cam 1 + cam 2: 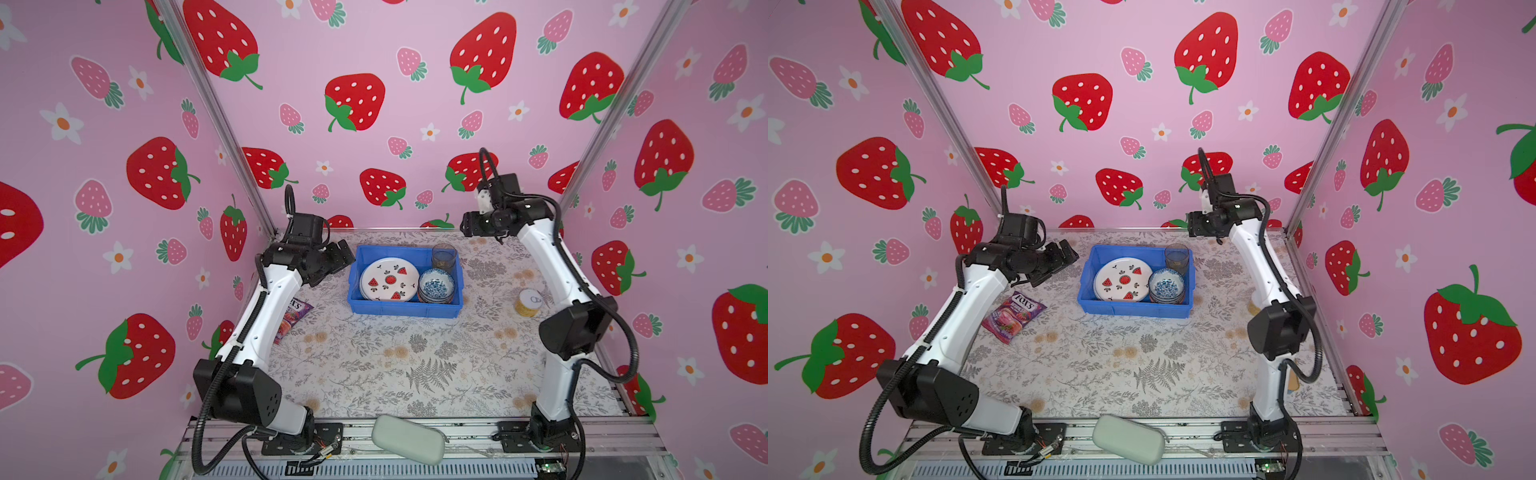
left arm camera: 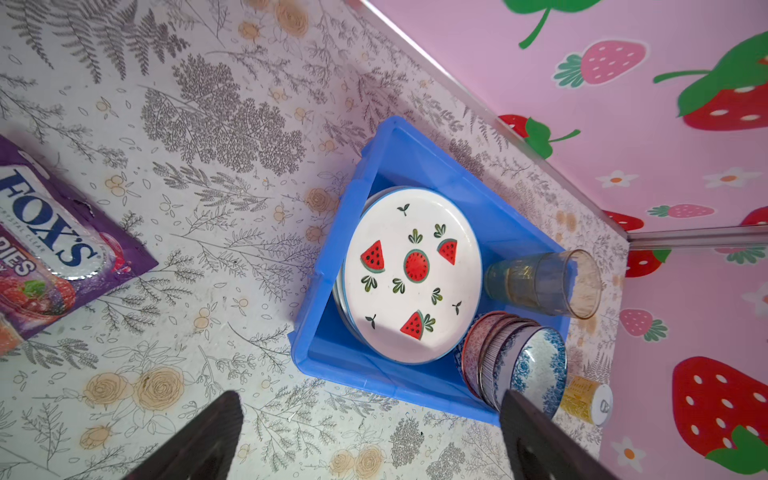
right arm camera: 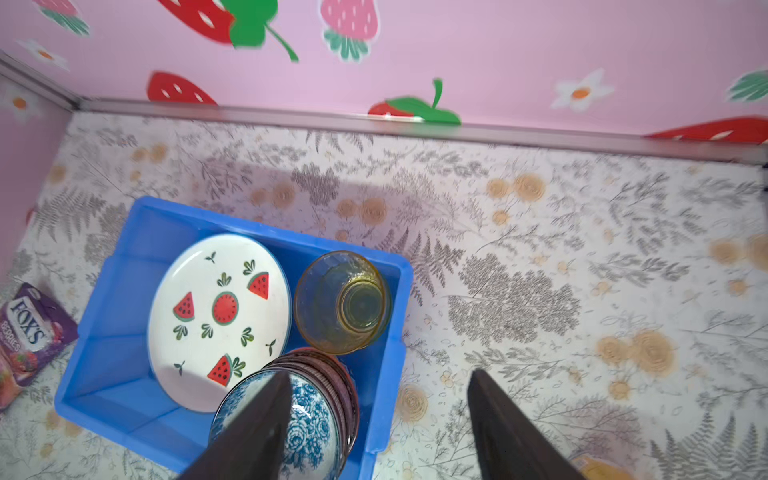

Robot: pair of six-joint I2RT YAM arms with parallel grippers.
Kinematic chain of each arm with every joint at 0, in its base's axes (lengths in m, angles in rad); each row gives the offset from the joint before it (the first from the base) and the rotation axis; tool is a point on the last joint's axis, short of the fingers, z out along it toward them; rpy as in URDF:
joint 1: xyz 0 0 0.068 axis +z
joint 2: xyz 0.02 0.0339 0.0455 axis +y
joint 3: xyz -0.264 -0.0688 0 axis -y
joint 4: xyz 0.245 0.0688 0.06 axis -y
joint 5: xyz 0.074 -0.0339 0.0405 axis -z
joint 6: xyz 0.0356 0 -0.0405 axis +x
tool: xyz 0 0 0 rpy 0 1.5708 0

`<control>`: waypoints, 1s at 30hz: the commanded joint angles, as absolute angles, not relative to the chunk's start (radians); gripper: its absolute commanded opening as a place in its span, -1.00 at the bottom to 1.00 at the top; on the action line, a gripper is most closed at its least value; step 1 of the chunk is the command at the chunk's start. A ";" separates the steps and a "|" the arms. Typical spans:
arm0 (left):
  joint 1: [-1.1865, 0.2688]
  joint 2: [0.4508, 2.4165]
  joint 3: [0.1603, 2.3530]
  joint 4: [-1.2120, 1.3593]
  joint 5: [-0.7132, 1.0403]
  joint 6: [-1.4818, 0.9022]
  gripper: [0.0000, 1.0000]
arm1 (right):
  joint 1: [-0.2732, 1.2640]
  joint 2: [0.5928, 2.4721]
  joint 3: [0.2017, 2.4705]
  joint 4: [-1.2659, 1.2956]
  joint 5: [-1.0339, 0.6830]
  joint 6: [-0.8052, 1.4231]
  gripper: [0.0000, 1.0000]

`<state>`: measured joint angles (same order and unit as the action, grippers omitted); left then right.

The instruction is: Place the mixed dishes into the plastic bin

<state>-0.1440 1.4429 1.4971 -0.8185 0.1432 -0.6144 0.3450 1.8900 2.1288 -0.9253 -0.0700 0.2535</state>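
The blue plastic bin [image 1: 403, 309] [image 1: 1133, 308] [image 2: 332, 353] [image 3: 104, 390] stands at the table's back middle. In it lie a watermelon plate [image 1: 389, 279] [image 2: 411, 270] [image 3: 216, 316] with another plate's rim showing under it, a stack of bowls topped by a blue-white bowl [image 1: 436, 286] [image 2: 536, 365] [image 3: 316, 419], and an amber-green glass tumbler [image 1: 444, 255] [image 2: 540, 282] [image 3: 343, 301]. My left gripper [image 1: 345, 257] [image 1: 1067, 254] [image 2: 370, 397] hangs open and empty just left of the bin. Raised above the bin's back right corner, my right gripper [image 1: 467, 224] [image 1: 1192, 224] [image 3: 380, 374] is open and empty.
A purple candy bag [image 1: 297, 313] [image 1: 1013, 316] [image 2: 45, 257] lies left of the bin by the left arm. A yellow tin with a white lid [image 1: 530, 302] [image 2: 586, 399] stands right of the bin. A grey-green pouch [image 1: 409, 438] rests on the front rail.
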 commanded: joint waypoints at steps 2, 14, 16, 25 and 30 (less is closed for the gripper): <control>-0.141 1.310 1.359 -0.622 0.187 -0.523 0.98 | 0.264 1.729 1.890 -0.784 -0.099 0.258 0.97; -0.141 0.941 0.821 -0.165 0.044 -0.268 0.98 | 0.175 1.358 1.246 -0.354 0.089 0.285 0.99; -0.141 0.919 0.753 -0.124 -0.021 -0.205 0.98 | 0.175 1.360 1.209 -0.336 0.105 0.266 0.99; -0.112 0.970 0.514 0.232 -0.220 -0.098 0.98 | 0.163 1.273 0.808 0.206 0.145 0.169 0.99; -0.099 1.112 0.436 0.446 -0.258 -0.060 0.98 | 0.158 1.281 0.694 0.366 0.194 0.086 0.99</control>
<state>-0.1074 1.0672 0.4789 0.2432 -0.2001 -0.1062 0.1661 1.2869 0.7055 0.1654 0.1341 0.1539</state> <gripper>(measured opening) 0.991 0.992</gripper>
